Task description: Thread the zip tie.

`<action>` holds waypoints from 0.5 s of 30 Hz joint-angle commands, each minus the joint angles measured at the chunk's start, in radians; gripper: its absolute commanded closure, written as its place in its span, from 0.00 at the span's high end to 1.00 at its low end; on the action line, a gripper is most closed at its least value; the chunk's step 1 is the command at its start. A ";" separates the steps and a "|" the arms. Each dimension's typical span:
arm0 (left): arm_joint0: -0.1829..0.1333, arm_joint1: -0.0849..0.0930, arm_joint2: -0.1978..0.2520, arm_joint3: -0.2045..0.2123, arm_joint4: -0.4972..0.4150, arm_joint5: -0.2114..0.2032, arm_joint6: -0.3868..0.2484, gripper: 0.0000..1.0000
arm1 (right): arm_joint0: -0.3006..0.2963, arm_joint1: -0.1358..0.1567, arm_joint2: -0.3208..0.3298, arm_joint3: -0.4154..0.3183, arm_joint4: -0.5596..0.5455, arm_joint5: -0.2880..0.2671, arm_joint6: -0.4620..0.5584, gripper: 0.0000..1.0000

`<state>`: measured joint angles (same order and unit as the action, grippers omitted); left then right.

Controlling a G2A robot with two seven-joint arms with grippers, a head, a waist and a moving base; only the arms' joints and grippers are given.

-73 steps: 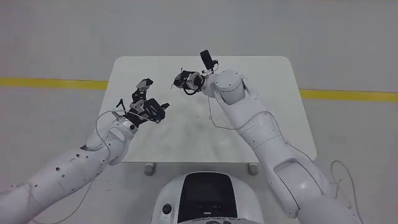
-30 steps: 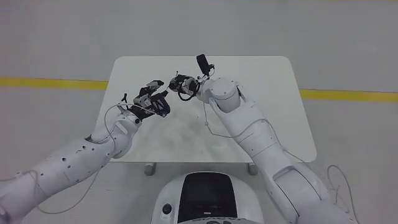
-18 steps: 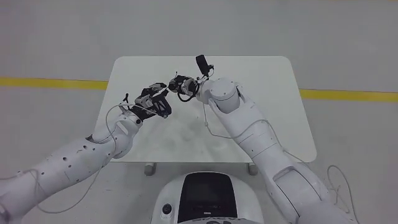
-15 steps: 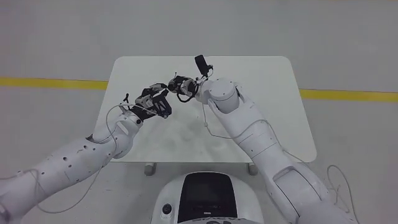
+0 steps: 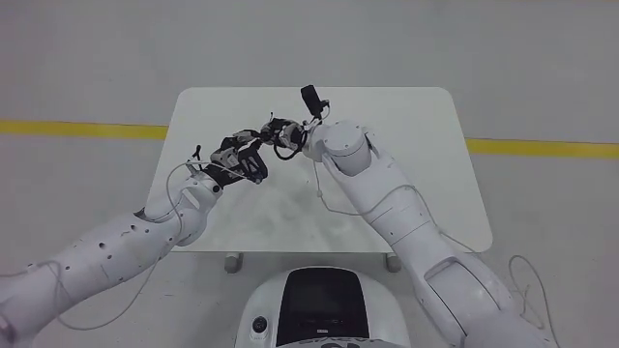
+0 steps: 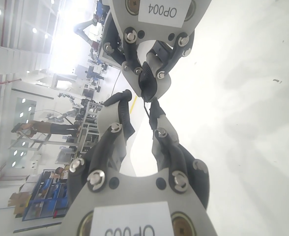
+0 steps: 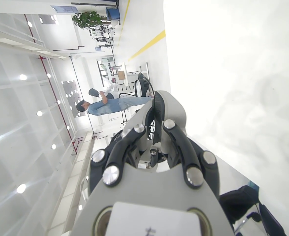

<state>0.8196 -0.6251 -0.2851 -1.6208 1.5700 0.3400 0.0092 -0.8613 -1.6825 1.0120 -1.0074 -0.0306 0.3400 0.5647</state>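
Above the rear left part of the white table, my two grippers meet tip to tip. My right gripper is shut on a thin black zip tie, whose short free end sticks out past its pads. In the left wrist view the right gripper faces my left gripper, which is only slightly open. The tie's end lies between the left fingers, close against one fingertip. In the right wrist view the right gripper shows its fingers pressed together.
Both grippers hang in the air above the tabletop, well inside its edges. A few small dark specks mark the white surface. The right forearm crosses the middle of the table and the left forearm comes in over the front left corner.
The left gripper has travelled right and back to meet the right gripper, which shifted slightly left. In the last second the gap between them narrowed a little more.
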 commanded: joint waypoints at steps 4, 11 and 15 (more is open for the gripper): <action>-0.001 -0.001 0.002 0.001 0.000 0.000 -0.002 0.00 | 0.000 0.001 -0.005 -0.005 0.000 0.000 0.004 0.00; 0.004 -0.001 -0.002 0.002 0.000 0.000 0.002 0.00 | -0.002 0.004 -0.007 -0.009 0.001 0.000 0.002 0.00; 0.008 0.000 -0.010 0.001 0.000 0.000 0.006 0.00 | -0.003 0.006 -0.008 -0.008 0.003 0.000 0.004 1.00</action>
<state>0.8269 -0.6255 -0.2915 -1.6191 1.5700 0.3400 0.0142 -0.8640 -1.6768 1.0034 -1.0161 -0.0303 0.3400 0.5688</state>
